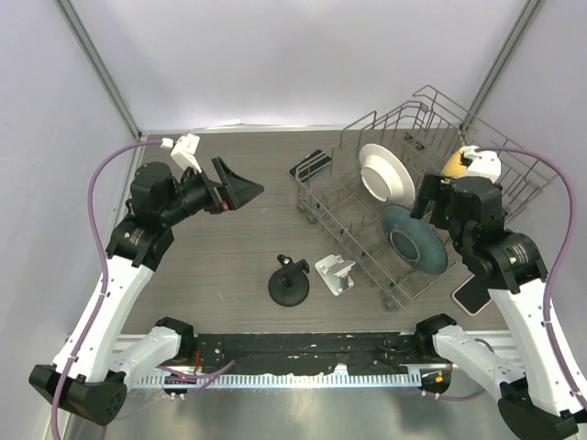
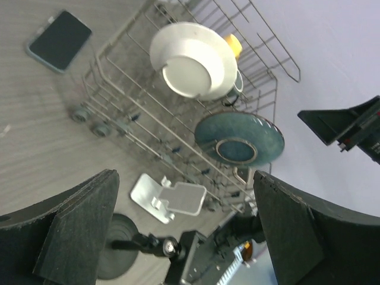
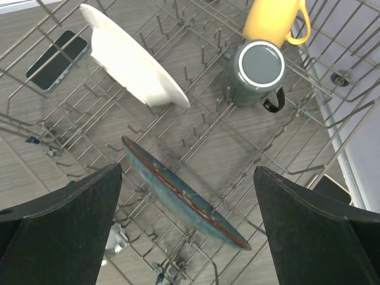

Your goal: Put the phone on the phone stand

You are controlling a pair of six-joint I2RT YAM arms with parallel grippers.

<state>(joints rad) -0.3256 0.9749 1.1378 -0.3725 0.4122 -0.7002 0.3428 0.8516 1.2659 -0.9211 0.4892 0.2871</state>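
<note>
Grey wood-grain table (image 1: 229,247) in the top external view. Left arm bent at the elbow, wrist held high over the table's left half. Left claw (image 1: 240,189) aimed right, fingers apart, gripping nothing. Right arm folded above the wire dish rack (image 1: 404,137), with right claw (image 1: 425,198) pointing down-left over the blue plate (image 1: 417,240), fingers apart and empty. Phone (image 1: 310,165) flat on the table, screen dark, just beside the rack's far left corner. Phone stand (image 1: 335,273), silver, near the rack's near left corner, well apart from the phone. Black round-based holder (image 1: 289,282) just left of the stand.

Left wrist view: both fingers (image 2: 77,225) spread wide at the lower edge, nothing between them. Stand (image 2: 169,197) below the gap; phone (image 2: 59,40) at upper left, beyond the rack. White plate (image 2: 193,59) and blue plate upright in the rack.

Right wrist view: fingers (image 3: 65,231) spread wide, clear of the rack wires. Blue plate (image 3: 184,202) on edge between them, lower down. White plate tilted behind it. Grey mug (image 3: 256,68) upside down, yellow mug (image 3: 273,21) beside it. Phone (image 3: 56,59) visible through the wires at upper left.
</note>
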